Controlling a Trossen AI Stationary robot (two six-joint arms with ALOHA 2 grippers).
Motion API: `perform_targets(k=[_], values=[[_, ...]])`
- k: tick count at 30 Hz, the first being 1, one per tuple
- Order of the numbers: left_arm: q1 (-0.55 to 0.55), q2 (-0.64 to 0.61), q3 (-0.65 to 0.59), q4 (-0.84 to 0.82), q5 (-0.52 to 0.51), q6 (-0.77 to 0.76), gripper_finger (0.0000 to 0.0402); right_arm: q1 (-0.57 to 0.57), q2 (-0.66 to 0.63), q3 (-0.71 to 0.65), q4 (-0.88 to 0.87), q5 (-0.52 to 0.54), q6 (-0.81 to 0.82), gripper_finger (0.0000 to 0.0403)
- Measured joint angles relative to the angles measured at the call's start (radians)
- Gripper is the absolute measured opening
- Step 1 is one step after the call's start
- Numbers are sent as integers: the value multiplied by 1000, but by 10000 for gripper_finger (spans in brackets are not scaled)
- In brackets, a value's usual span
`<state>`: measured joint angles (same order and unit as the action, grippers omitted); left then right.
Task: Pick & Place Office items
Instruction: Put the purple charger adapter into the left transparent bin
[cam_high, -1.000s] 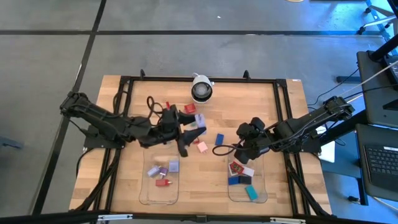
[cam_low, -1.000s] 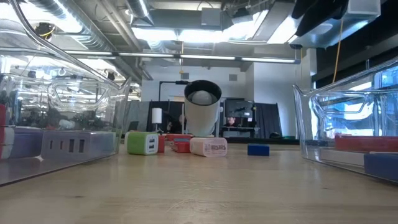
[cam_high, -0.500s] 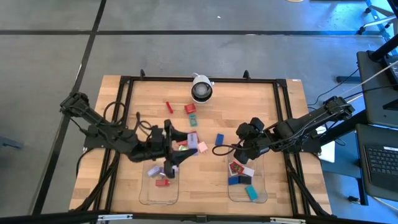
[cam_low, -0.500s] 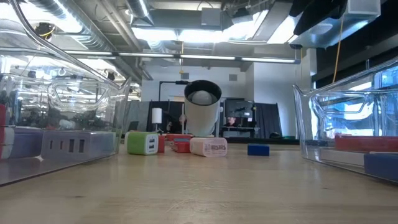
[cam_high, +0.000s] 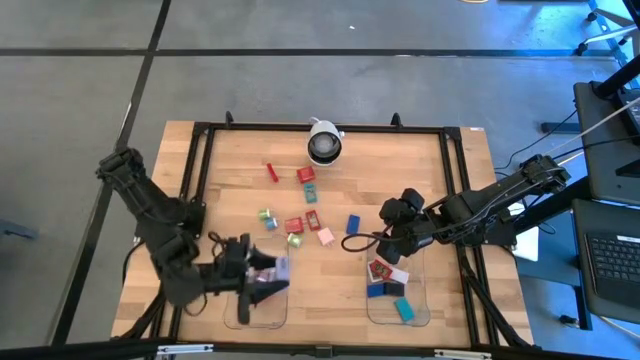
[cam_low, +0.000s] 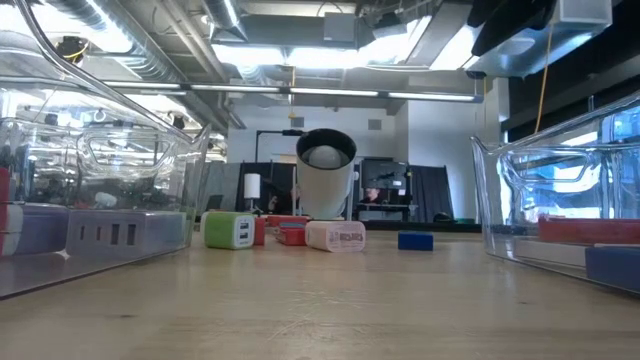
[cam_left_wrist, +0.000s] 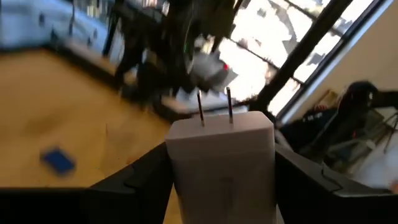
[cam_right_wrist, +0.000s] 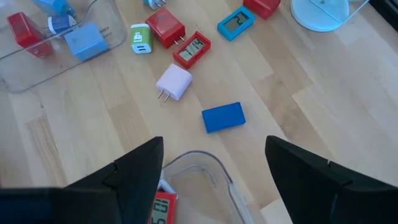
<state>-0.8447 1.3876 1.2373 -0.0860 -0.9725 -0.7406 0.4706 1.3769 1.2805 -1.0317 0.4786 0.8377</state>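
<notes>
Wooden desk planks carry two clear trays. Over the left tray (cam_high: 255, 298), a white two-pin plug (cam_left_wrist: 222, 160) is clamped in the left gripper (cam_high: 262, 284). Loose small blocks (cam_high: 296, 222) remain mid-desk. Above the partly filled right tray (cam_high: 398, 300), the right gripper (cam_high: 392, 245) is held spread, empty.

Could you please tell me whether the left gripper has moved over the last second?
Yes. The left gripper, holding a white plug adapter, has pulled back from the table's middle, away from the camera dome, to above the left clear tray.
</notes>
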Motion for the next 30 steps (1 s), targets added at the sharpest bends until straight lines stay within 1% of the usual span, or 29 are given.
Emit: perform_targets(k=[3,8,11,15,17,19,23,27,28,30], values=[[-39,0,0,-212,47,-250,228,0,0,0,0,0,-13,284],[-47,9,-4,-566,209,-725,227,0,0,0,0,0,-24,284],[-27,28,-4,-742,320,-887,228,0,0,0,0,0,-27,284],[24,71,-4,-910,485,-1028,229,0,0,0,0,1,-20,284],[55,99,-4,-953,558,-1045,229,0,0,0,0,1,-11,284],[85,135,-4,-974,621,-1023,230,0,0,0,1,1,-11,284],[140,219,-4,-968,728,-907,230,0,0,0,4,4,-9,284],[196,289,-4,-960,864,-818,229,0,0,0,12,4,-9,284],[205,302,-4,-957,885,-802,228,0,0,0,14,4,-9,284],[220,321,-4,-943,892,-775,227,0,0,0,23,4,-9,284]])
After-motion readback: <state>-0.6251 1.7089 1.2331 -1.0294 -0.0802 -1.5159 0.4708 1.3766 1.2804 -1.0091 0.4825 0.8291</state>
